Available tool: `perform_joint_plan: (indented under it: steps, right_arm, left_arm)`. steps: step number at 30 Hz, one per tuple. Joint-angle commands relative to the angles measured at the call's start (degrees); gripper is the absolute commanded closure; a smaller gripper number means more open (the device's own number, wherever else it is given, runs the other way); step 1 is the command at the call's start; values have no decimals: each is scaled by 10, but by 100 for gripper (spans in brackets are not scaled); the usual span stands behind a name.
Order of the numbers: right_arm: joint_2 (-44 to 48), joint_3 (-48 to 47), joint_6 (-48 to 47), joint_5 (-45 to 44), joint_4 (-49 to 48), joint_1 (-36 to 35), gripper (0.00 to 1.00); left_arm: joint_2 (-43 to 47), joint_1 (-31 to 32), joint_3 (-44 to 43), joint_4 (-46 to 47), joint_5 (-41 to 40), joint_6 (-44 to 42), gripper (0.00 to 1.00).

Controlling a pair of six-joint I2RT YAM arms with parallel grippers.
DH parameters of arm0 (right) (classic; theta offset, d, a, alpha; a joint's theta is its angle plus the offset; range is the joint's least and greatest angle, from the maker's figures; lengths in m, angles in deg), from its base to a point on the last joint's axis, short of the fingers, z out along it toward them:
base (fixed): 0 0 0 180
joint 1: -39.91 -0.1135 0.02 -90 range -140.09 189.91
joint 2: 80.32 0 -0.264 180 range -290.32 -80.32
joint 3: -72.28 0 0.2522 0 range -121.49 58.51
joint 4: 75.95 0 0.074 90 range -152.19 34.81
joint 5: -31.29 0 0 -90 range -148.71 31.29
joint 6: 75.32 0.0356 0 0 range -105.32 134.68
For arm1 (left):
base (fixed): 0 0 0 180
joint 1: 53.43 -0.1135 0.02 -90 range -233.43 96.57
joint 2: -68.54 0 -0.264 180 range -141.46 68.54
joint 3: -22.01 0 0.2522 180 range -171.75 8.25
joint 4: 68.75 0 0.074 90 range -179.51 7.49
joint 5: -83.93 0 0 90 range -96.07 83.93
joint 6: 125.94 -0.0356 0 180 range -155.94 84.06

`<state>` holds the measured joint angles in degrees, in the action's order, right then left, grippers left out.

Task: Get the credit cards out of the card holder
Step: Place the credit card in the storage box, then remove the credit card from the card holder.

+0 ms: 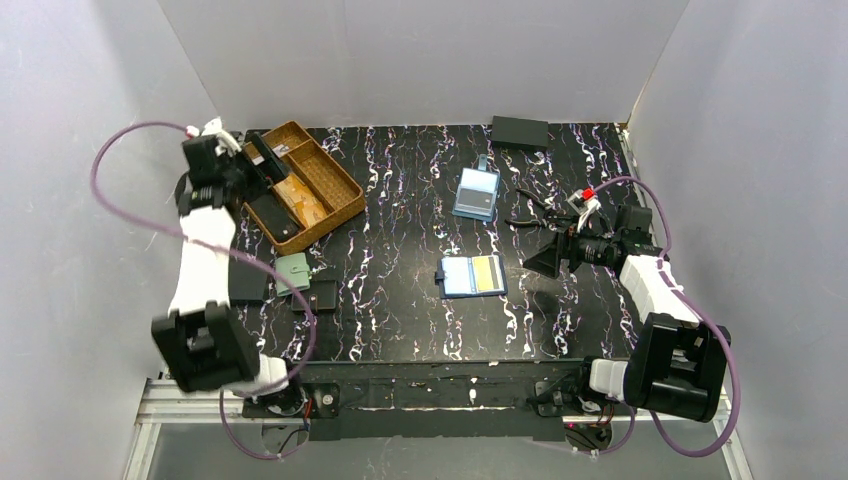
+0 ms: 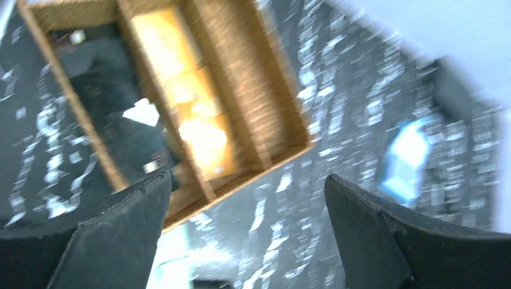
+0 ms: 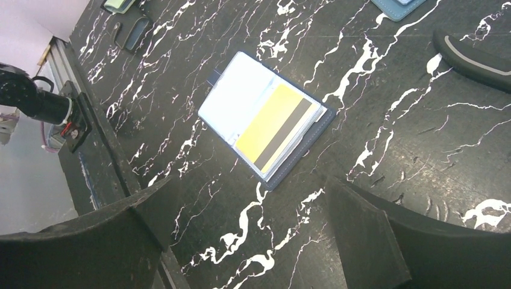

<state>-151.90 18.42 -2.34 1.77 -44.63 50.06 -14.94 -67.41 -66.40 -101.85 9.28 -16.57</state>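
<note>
The card holder lies open on the black marbled table, light blue slots up. A yellow credit card with a grey stripe sits in its right half; the right wrist view shows the holder and that card clearly. Orange credit cards lie in the middle section of the woven tray, seen blurred as orange cards in the left wrist view. My left gripper hangs open and empty above the tray. My right gripper stands open just right of the holder, holding nothing.
Black flat rectangles fill the tray's left section. A sage-green pouch and a small black wallet lie left of centre. A light blue case and a black box sit farther back. White walls enclose three sides.
</note>
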Motion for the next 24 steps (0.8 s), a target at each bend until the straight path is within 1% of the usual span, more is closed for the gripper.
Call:
perform_joint_plan:
  steps: [1, 2, 4, 5, 7, 10, 13, 16, 18, 20, 24]
  right_arm:
    - [35, -17, -41, 2, 16, 4, 2]
    - [42, -14, -46, 2, 16, 5, 2]
    - [54, -6, -56, 3, 15, 5, 2]
    - [59, -3, -58, 3, 14, 5, 2]
    - [66, 6, -60, 6, 6, 4, 2]
    - [59, 12, -44, 10, -8, 2, 2]
    - [37, 5, -34, -3, -3, -19, 4]
    - [11, -13, -28, -23, 20, -54, 6]
    - [-9, -28, -9, -41, 26, -86, 8]
    - [-31, -42, 24, -58, 25, -114, 11]
    - [-88, -68, 104, -79, 14, -153, 19]
  left_arm:
    - [96, -34, 159, 222, 228, 201, 2]
    - [99, -35, 178, 227, 290, 234, 2]
    - [106, -26, 213, 227, 368, 271, 2]
    - [118, -16, 233, 226, 385, 275, 2]
    - [163, 14, 276, 222, 385, 259, 2]
    - [230, 88, 326, 202, 343, 239, 3]
    - [275, 188, 378, 216, 281, 263, 4]
    - [302, 285, 428, 241, 189, 300, 4]
    - [299, 357, 445, 273, 144, 323, 4]
    - [282, 409, 450, 310, 112, 341, 7]
    - [191, 492, 421, 370, 79, 346, 17]
